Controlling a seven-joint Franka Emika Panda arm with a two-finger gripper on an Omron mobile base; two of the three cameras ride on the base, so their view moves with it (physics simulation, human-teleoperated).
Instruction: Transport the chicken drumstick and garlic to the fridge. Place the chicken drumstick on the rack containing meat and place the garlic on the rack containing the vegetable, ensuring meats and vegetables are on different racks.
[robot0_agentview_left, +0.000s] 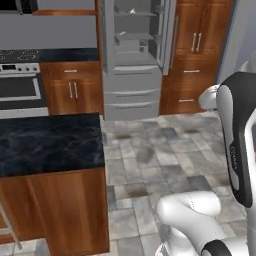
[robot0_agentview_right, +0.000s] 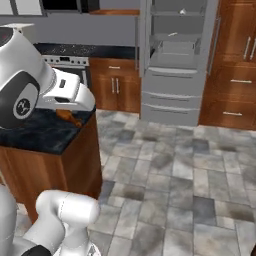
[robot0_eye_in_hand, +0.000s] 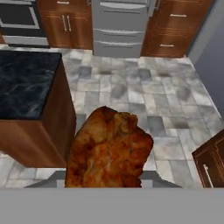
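Observation:
My gripper (robot0_agentview_right: 66, 112) is shut on the chicken drumstick (robot0_eye_in_hand: 109, 148), a glossy brown-orange piece that hides the fingertips in the hand view. In the right base view the drumstick (robot0_agentview_right: 70, 118) pokes out below the hand, over the island's corner. The fridge (robot0_agentview_left: 132, 60) stands open across the floor, with its pale shelves showing. A small off-white pointed bulb, seemingly the garlic (robot0_agentview_left: 132, 10), sits on the uppermost shelf; in the right base view the same garlic (robot0_agentview_right: 183, 11) is at the top. The shelf below (robot0_agentview_left: 131, 37) holds a pale item too small to identify.
A dark stone island counter (robot0_agentview_left: 45, 142) on wooden cabinets lies to my left. A stove (robot0_agentview_left: 20, 87) and brown cabinets (robot0_agentview_left: 72, 90) line the back wall, with tall cabinets (robot0_agentview_left: 197, 50) right of the fridge. Grey tiled floor (robot0_agentview_left: 150, 150) stretches open toward the fridge.

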